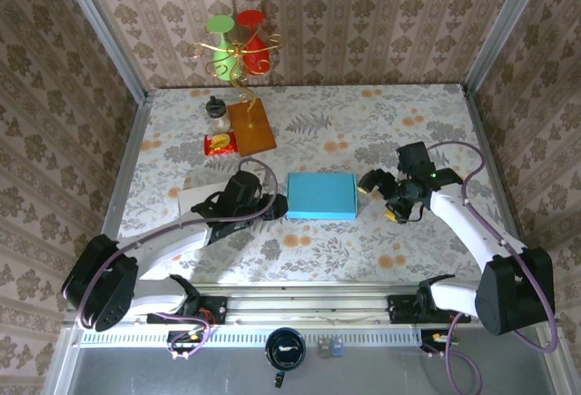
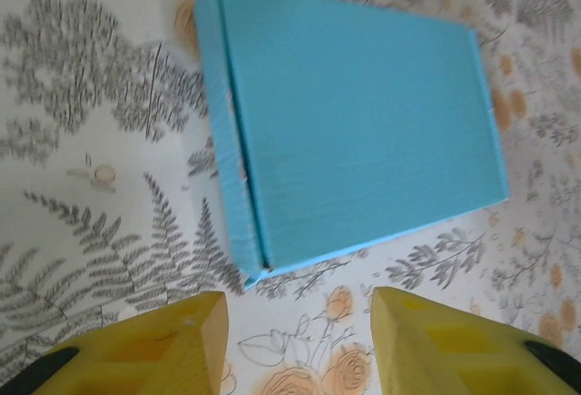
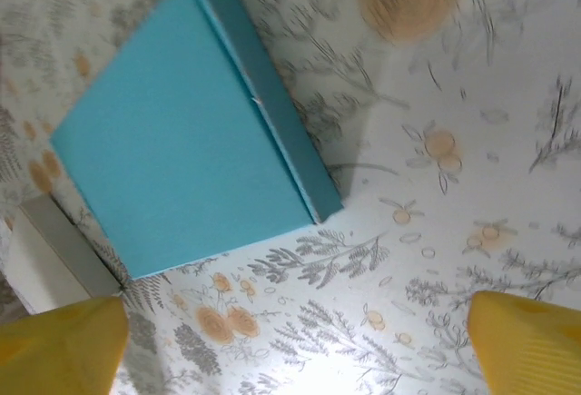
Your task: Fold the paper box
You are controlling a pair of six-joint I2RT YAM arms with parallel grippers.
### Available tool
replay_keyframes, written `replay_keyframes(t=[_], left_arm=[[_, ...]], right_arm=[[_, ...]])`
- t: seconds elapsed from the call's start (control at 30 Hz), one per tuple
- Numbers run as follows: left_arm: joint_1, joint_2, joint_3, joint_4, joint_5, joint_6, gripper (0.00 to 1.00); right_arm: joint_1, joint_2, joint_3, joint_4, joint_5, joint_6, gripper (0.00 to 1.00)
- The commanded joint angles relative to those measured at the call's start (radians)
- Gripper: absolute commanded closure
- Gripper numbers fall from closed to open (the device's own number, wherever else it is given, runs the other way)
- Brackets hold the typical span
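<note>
- The blue paper box (image 1: 320, 195) lies flat and closed in the middle of the table (image 1: 408, 123); there is one box.
- The folding looks finished, so the step in hand is probably the release. The next move calls for both arms to lift away without nudging the box.
- The left gripper (image 2: 298, 309) sits just left of the box, fingers parted and empty. The right gripper (image 3: 295, 313), to the box's right, is spread wide and grips nothing.
- Left of the box is one white flat piece (image 1: 195, 197). Farther back are one red packet (image 1: 221, 144), one wooden board (image 1: 251, 125) and one small jar (image 1: 216, 113).
- At the far edge, one wire stand (image 1: 238, 59) holds two goblets, one green and one red.
</note>
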Motion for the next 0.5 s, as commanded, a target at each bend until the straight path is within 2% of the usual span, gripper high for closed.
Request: replay_keyframes(t=[0.0,0.03,0.07,0.2,0.3,0.37,0.47], left_arm=[[0.039,-0.064,0.058,-0.048,-0.073,0.060,0.52],[0.058,-0.084,0.060,-0.041,-0.083,0.061,0.20],[0.082,-0.105,0.059,-0.031,-0.087,0.066,0.00],[0.181,-0.191,0.057,-0.026,-0.106,0.094,0.00],[0.259,-0.261,0.028,-0.002,-0.124,0.114,0.00],[0.316,-0.302,0.015,-0.014,-0.164,0.112,0.00],[0.386,-0.330,0.016,-0.057,-0.194,0.131,0.00]], right_arm=[[-0.011,-0.056,0.069,-0.064,0.124,-0.146,0.00],[-0.013,-0.079,0.081,-0.064,0.163,-0.168,0.00],[-0.015,-0.105,0.093,-0.065,0.205,-0.193,0.00],[-0.021,-0.217,0.109,-0.041,0.369,-0.309,0.00],[-0.027,-0.290,0.071,0.017,0.601,-0.340,0.00],[-0.051,-0.332,-0.015,0.141,0.702,-0.401,0.00],[-0.081,-0.350,-0.179,0.379,0.786,-0.527,0.00]])
